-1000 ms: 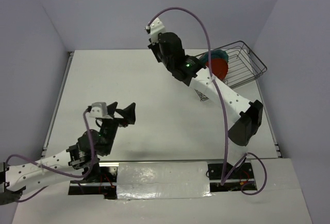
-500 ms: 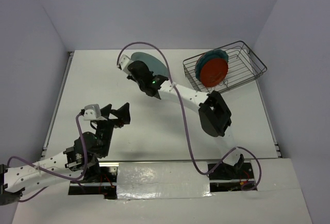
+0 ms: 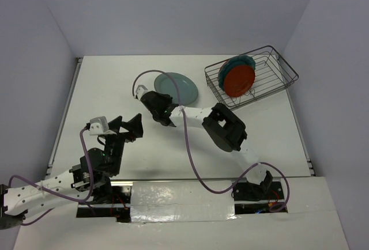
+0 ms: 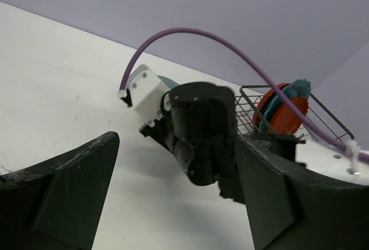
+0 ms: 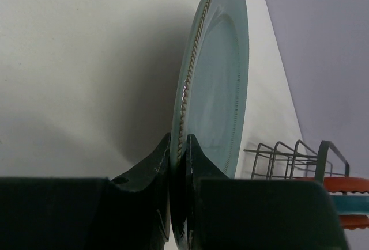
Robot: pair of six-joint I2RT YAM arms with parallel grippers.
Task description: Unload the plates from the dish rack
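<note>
My right gripper (image 3: 165, 102) is shut on the near rim of the pale grey-green plate (image 3: 177, 87), which is low over the table's middle back, left of the rack. In the right wrist view the fingers (image 5: 155, 163) pinch the plate's beaded edge (image 5: 214, 88). The dark wire dish rack (image 3: 275, 65) stands at the back right and holds a red-orange plate (image 3: 238, 79) with a teal scalloped plate (image 3: 241, 63) behind it. My left gripper (image 3: 130, 127) is open and empty at the near left, about a plate's width from the pale plate.
The right arm's elbow (image 3: 226, 129) hangs over the table's middle, and its purple cable (image 3: 187, 146) loops towards the near edge. In the left wrist view the right wrist (image 4: 199, 129) fills the space ahead, with the rack (image 4: 323, 117) beyond. Walls close the table's sides.
My right arm has swung left from the rack and lowered, carrying the pale grey-green plate towards the table. The left gripper has shifted slightly left.
</note>
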